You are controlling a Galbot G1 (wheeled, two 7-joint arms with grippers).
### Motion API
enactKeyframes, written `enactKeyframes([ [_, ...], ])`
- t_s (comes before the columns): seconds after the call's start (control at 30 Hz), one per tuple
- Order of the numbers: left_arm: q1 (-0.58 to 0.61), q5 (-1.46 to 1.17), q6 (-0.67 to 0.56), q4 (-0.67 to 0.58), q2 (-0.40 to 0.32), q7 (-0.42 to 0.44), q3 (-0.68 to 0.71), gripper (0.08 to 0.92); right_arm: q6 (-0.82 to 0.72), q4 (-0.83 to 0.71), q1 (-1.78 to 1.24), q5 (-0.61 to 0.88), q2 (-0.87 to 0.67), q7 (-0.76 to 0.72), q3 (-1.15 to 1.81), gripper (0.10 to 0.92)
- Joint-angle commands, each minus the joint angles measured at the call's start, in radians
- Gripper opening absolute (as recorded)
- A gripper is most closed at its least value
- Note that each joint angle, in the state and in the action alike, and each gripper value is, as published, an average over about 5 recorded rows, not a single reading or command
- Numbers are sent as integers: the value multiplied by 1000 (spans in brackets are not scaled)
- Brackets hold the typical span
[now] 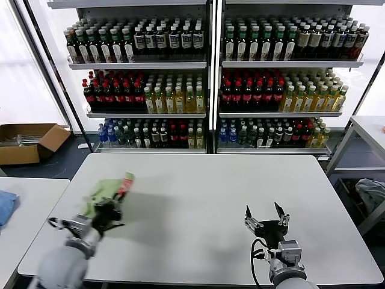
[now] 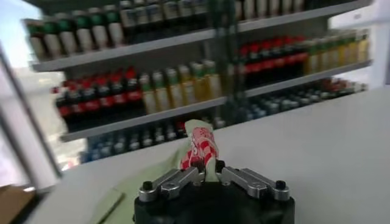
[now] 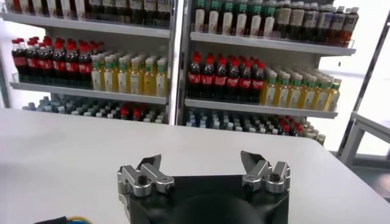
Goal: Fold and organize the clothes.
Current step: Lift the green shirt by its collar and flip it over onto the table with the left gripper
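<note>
Meanwhile, at the left of the white surface (image 1: pixel 198 198), the light green polo shirt (image 1: pixel 103 191) is pinched by its red-and-white print in the closed left tool (image 1: pixel 108 212) and partly lifted. So narrow a pinch could let the soft fabric slip free. The right tool (image 1: pixel 266 218) is held wide open, empty, well apart.

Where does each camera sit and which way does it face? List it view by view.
Head view: on the robot's head, looking forward and down at the white table and drink shelves; both arms show.
Left wrist view: behind the left gripper, shut on the green polo shirt, facing the shelves.
Right wrist view: behind the open, empty right gripper, facing the shelves.
Shared: head and left wrist views both show the shirt held in the left gripper.
</note>
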Motion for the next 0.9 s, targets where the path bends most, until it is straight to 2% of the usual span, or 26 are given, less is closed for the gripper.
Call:
enactKeyframes([
  [0.03,-115,211,56,74,-254,-86,405,124,1,13,-45,-57,38,-1,5,823],
  [0.27,-187,88,64,109,-230,-94,347,124,-1,-8,-38,-66,47,1,-10,823],
  [0.43,-202,-76,1,99,-235,-87,339,124,-16,-35,-5,-63,50,9,-34,823],
  [0.53,-194,-167,-32,69,-246,-92,345,155,-32,-49,24,-39,50,15,-50,823],
  [0.77,-161,-182,-37,7,-245,-122,285,345,-53,-109,110,192,50,40,-95,823],
  [0.9,-141,-122,-6,-8,-209,-161,180,467,-75,-154,205,450,41,81,-140,823],
])
